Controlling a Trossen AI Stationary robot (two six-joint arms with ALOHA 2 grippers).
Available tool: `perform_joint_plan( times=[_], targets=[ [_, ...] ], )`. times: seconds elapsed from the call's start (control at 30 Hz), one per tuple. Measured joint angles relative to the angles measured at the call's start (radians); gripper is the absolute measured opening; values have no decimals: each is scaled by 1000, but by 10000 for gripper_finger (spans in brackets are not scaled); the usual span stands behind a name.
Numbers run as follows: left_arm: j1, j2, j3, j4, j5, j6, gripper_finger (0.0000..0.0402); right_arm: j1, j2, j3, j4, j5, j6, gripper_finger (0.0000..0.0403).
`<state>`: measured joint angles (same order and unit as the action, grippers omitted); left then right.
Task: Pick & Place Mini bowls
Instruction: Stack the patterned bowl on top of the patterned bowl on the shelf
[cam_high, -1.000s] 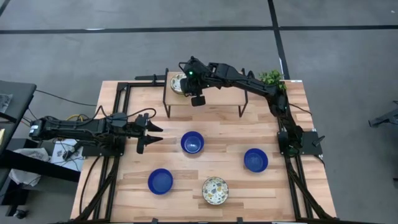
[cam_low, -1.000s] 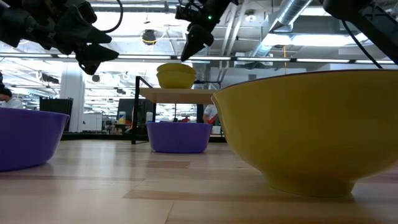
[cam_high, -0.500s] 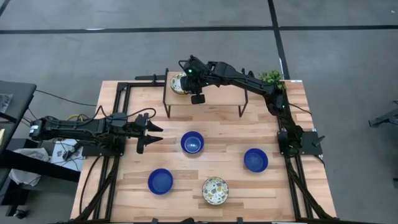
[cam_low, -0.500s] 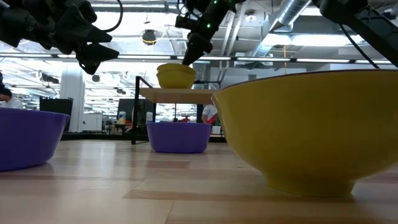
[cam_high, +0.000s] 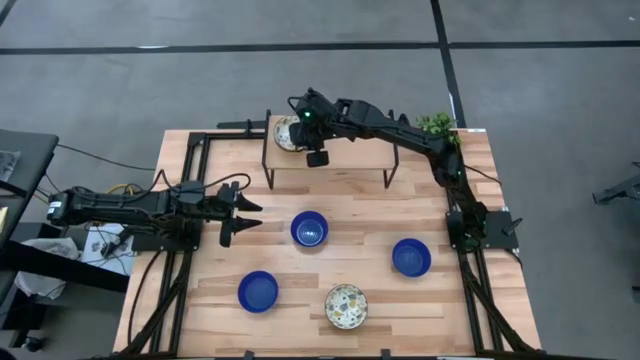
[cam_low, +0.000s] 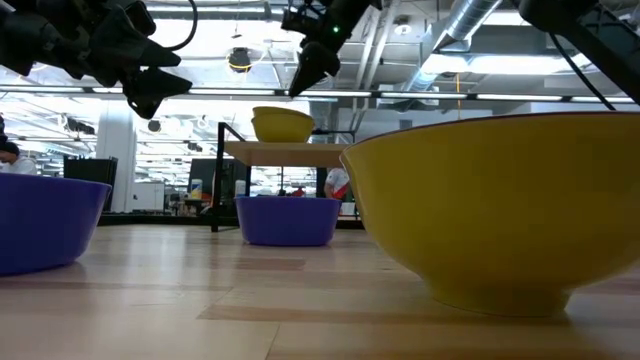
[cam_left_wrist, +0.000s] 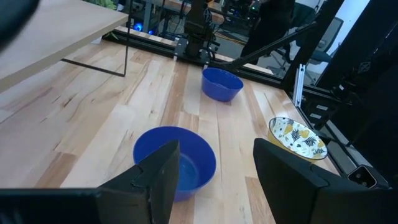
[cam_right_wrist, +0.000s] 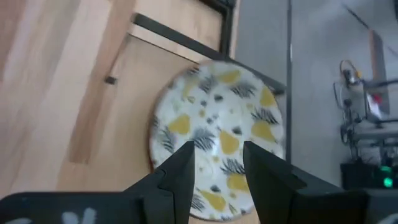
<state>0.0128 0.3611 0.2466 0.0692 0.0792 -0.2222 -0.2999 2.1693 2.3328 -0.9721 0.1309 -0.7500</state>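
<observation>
A cream floral mini bowl (cam_right_wrist: 217, 134) sits on top of a small stack (cam_low: 283, 123) at the left end of a raised wooden shelf (cam_high: 345, 152). My right gripper (cam_right_wrist: 217, 165) hovers open just above it, slanting down, one finger over each side of the bowl's near rim; in the low view the right gripper (cam_low: 297, 88) is clear of the stack. Three blue mini bowls (cam_high: 309, 229) (cam_high: 411, 257) (cam_high: 258, 291) and one floral bowl (cam_high: 346, 306) stand on the table. My left gripper (cam_high: 245, 215) waits open at the table's left, level, facing the blue bowl (cam_left_wrist: 177, 163).
The shelf stands on thin black legs (cam_high: 268, 170) at the table's far side. A small green plant (cam_high: 437, 125) sits at the far right corner. Black frame rails (cam_high: 185, 170) run along the table's left and right edges. Bare wood lies between the bowls.
In the low view my right gripper dipped toward the rim of the top bowl on the shelf half a second ago and has come back up a little. It stays open. The top bowl has settled lower into the stack; the other bowls have not moved.
</observation>
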Motion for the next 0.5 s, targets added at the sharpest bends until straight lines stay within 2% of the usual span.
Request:
perform_joint_plan(
  times=[0.27, 0.5],
  targets=[
    [0, 0, 0, 6, 0, 0, 204, 32, 1, 9, 132, -4, -94, 127],
    [0, 0, 0, 8, 0, 0, 204, 29, 1, 9, 195, 10, -84, 127]
  ],
)
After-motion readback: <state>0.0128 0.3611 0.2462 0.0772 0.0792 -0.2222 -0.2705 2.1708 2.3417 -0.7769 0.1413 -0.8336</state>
